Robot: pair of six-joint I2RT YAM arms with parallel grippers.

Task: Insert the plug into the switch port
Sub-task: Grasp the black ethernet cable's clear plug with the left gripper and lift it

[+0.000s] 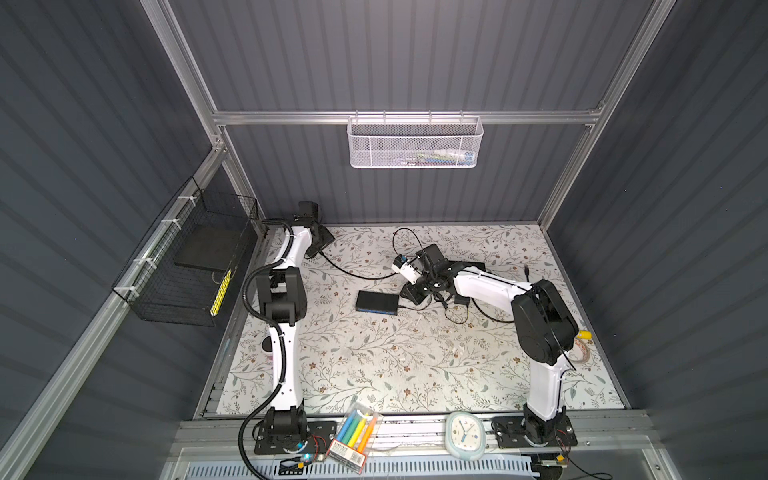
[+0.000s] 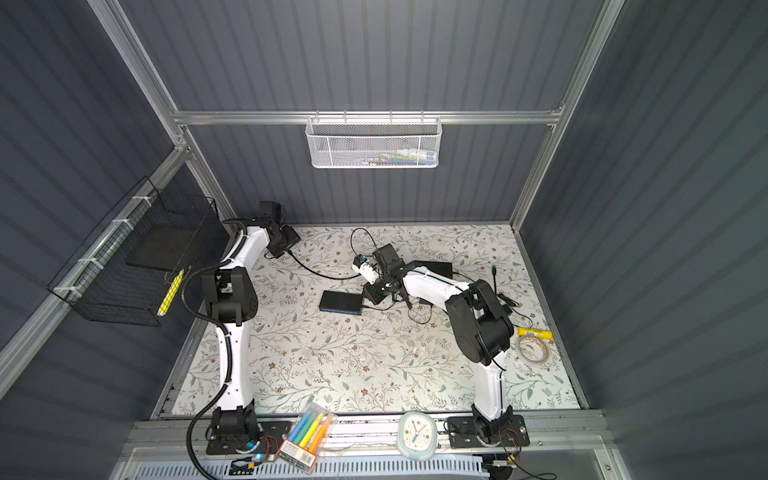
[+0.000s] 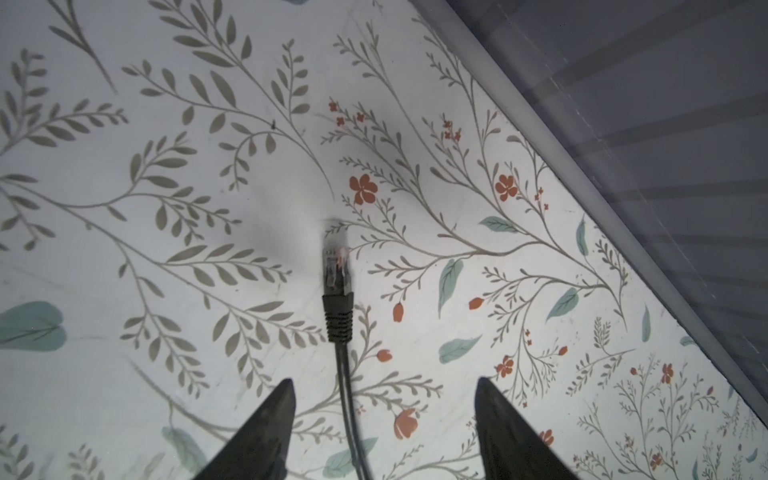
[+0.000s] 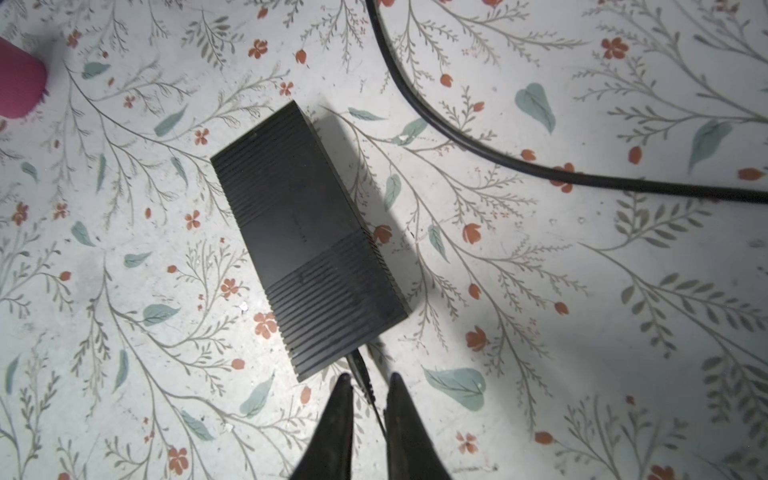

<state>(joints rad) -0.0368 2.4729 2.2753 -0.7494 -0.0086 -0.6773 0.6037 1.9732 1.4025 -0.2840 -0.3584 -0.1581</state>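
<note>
The black switch lies flat mid-table, its ribbed top left of centre in the right wrist view. A thin black lead meets its near end and runs between my right gripper, whose jaws stand a narrow gap apart without pinching it. The clear-tipped network plug with its black boot lies on the floral mat near the back-left corner. Its cable passes between the fingers of my left gripper, which is wide open just behind the plug. The switch's ports are not visible from the wrist views.
The plug's thick black cable curves across the mat behind the switch. The back wall's base runs close beside the plug. A pink object lies off to one side. A tape roll and a yellow item sit at the right edge.
</note>
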